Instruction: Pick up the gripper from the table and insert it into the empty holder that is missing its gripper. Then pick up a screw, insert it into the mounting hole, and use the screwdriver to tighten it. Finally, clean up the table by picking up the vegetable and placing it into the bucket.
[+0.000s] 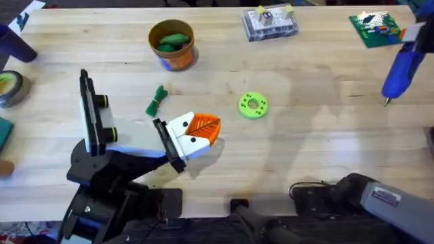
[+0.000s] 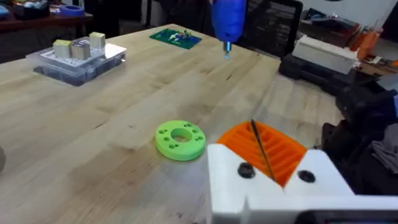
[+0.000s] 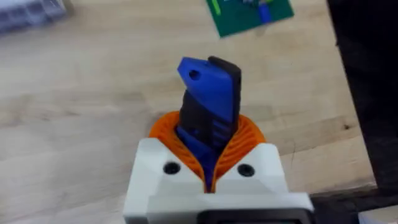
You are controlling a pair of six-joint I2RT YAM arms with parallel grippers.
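The orange ribbed gripper [image 1: 203,127] [image 2: 267,149] sits in the white holder [image 1: 183,141] [image 2: 273,186], which is backed by a black plate at the tip of my left arm. My left gripper [image 2: 258,134] has its orange pads together along a thin dark seam, with nothing held. My right gripper [image 1: 415,32] [image 3: 208,134] is shut on the blue screwdriver [image 1: 403,64] [image 3: 208,93] [image 2: 229,18], raised at the far right with its bit pointing down. The dark-green vegetable [image 1: 157,100] lies left of the holder. The bucket [image 1: 173,57] stands behind it. The screw is in the holder's mounting hole.
A lime-green disc [image 1: 253,105] [image 2: 180,139] lies right of the holder. A clear parts box [image 1: 270,24] [image 2: 78,59] and a green board [image 1: 376,28] [image 2: 176,37] sit at the back. A bright-green vegetable [image 1: 173,41] is in the bucket. A tape roll [image 1: 10,88] lies at the left edge.
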